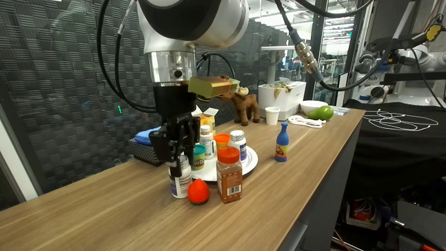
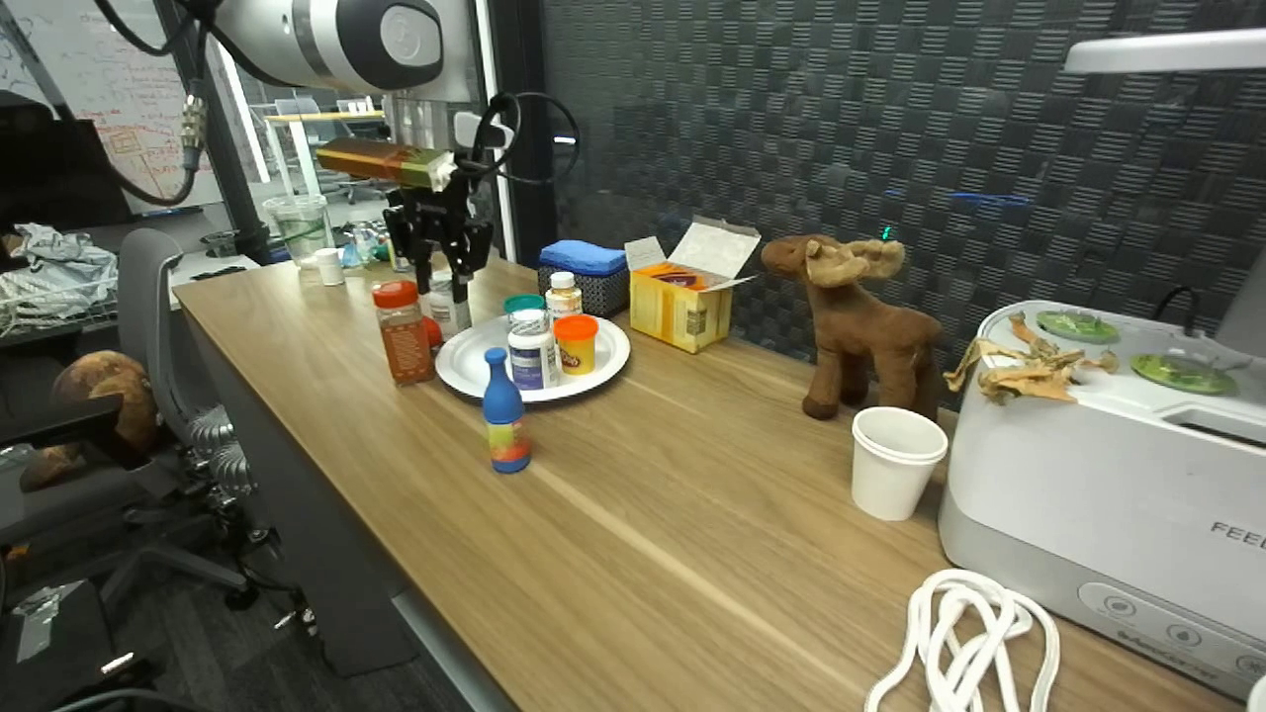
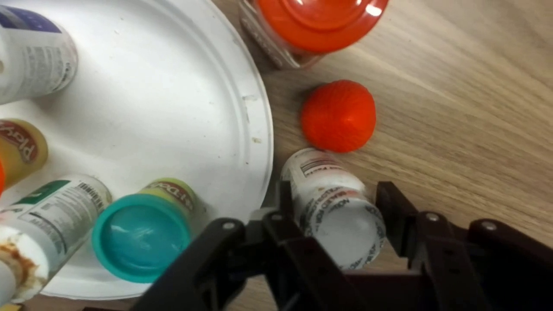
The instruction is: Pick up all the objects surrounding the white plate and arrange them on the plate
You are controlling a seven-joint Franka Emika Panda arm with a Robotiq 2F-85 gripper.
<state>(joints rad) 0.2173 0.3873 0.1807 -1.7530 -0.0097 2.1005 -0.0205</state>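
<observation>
Your end effector [image 3: 336, 190] stands wide astride the upright bottle [image 3: 335, 216].
Its long axis runs vertical, so you likely close sideways; the plate [image 3: 257, 116] lies just beside.

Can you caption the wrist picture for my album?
Black fingers either side of a white bottle, beside a pointy red thing and white plate.

Plate [image 3: 181, 90] wht; btl [image 1: 282, 143] wht w/ wht-purple label [image 1: 281, 152].
</observation>
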